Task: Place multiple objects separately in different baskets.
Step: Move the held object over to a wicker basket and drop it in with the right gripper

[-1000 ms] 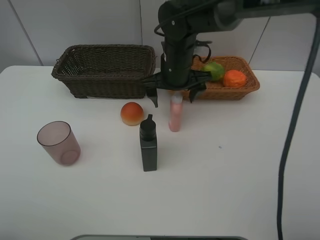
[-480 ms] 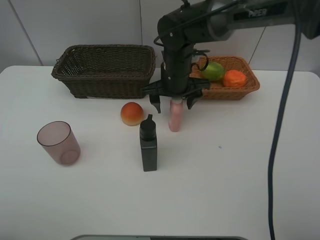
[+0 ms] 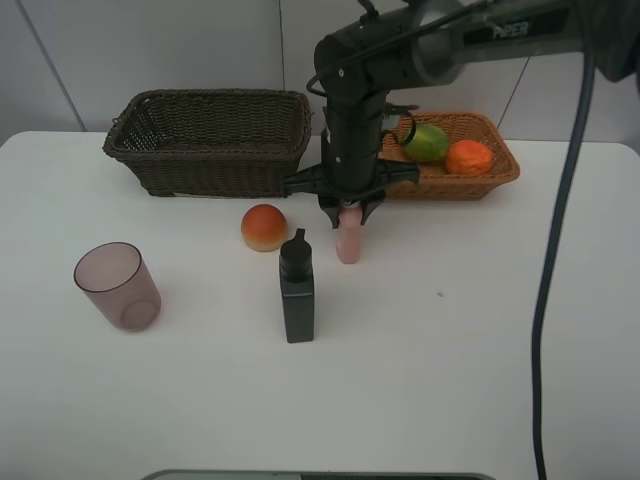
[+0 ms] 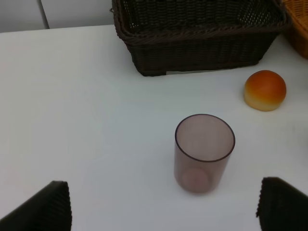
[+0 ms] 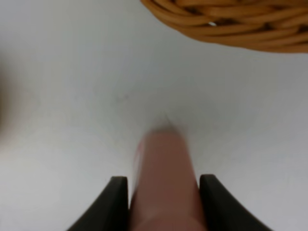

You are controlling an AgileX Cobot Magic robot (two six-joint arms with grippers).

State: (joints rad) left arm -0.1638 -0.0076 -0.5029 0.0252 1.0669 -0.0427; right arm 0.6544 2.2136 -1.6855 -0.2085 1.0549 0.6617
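Note:
The slim pink bottle (image 3: 348,242) stands upright mid-table, and my right gripper (image 3: 347,212) is shut on its top from above. The right wrist view shows the bottle (image 5: 166,178) pinched between the two dark fingers (image 5: 115,202). A black bottle (image 3: 297,295) stands just in front of it, with the peach-like fruit (image 3: 264,226) to their left. The mauve cup (image 3: 118,286) stands at the left. In the left wrist view my left gripper (image 4: 163,206) hangs open, short of the cup (image 4: 204,151). The green citrus (image 3: 424,141) and tangerine (image 3: 469,157) lie in the tan basket (image 3: 455,186).
The dark brown basket (image 3: 210,140) stands at the back left with nothing showing inside it; the tan basket is at the back right, close behind my right arm. A black cable (image 3: 560,250) hangs down on the right side.
My right gripper came down over the pink bottle and its jaws closed on the top. The bottle still stands where it was. Nothing else moved.

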